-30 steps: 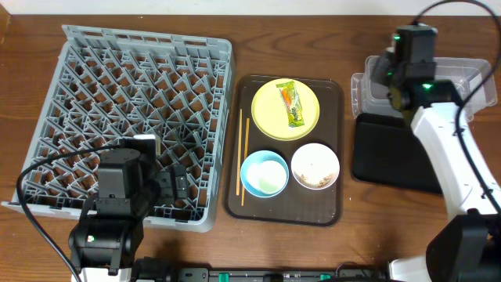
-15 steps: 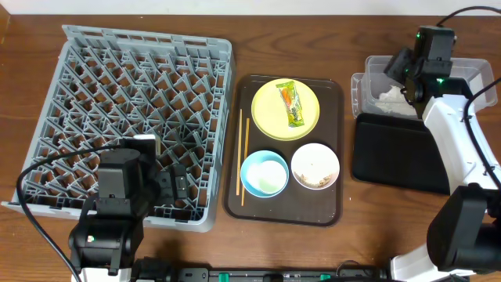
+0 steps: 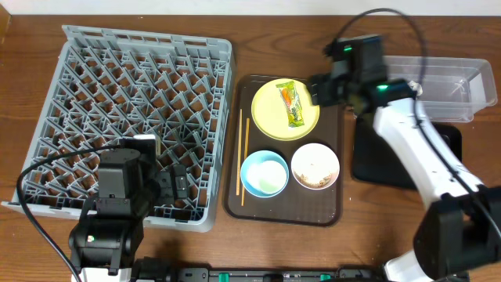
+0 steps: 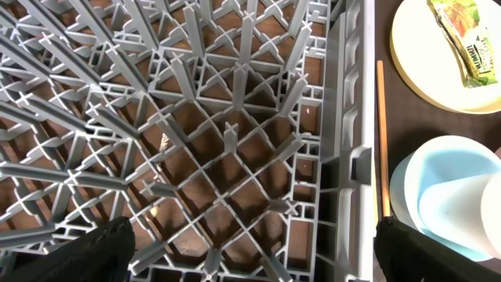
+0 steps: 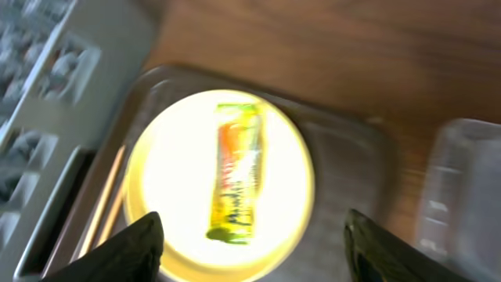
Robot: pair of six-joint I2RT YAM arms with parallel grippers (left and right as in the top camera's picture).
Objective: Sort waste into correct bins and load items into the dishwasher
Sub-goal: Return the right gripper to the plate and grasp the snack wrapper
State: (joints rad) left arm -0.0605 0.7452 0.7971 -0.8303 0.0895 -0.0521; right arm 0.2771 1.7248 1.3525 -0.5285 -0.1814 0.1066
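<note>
**Right gripper open over the wrapper**

I find the right gripper [image 5: 257, 247] released and empty above the plate [image 3: 270, 116]. The wrapper [image 3: 292, 104] lies on that plate, in the brown tray [image 3: 333, 213]. The left gripper [image 4: 250, 254] hangs released over the rack [image 3: 133, 94]. Chopsticks [image 3: 243, 157], blue bowl [image 3: 264, 173] and white bowl [image 3: 315, 166] sit in the brown tray.

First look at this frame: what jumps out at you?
The big grey rack fills the left of the table. On the brown tray in the middle, a yellow plate carries a yellow-green wrapper, and the right end effector hovers open near the plate.
</note>
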